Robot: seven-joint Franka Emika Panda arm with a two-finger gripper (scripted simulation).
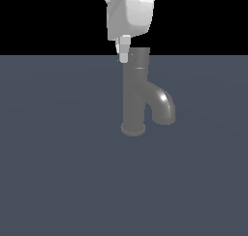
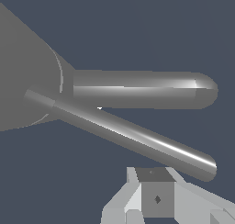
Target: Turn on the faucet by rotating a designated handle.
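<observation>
One faucet [image 1: 133, 92], one handle [image 2: 133, 135] (one gripper [image 1: 124, 50] beside).

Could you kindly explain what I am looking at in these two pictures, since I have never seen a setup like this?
These are simulator renders of one robot arm. The exterior view looks at the scene from off the arm: the white shape coming down from above is the arm, ending in its gripper. On the flat grey floor stands the faucet, a dark upright pipe with a thick curved spout.

The wrist view comes from a camera on the arm's wrist, looking along the gripper. It shows the spout close up, and beside it the handle, a thin rod the arm is meant to turn. The pale blocks at the edge are a gripper finger. Nothing appears to be held.
</observation>
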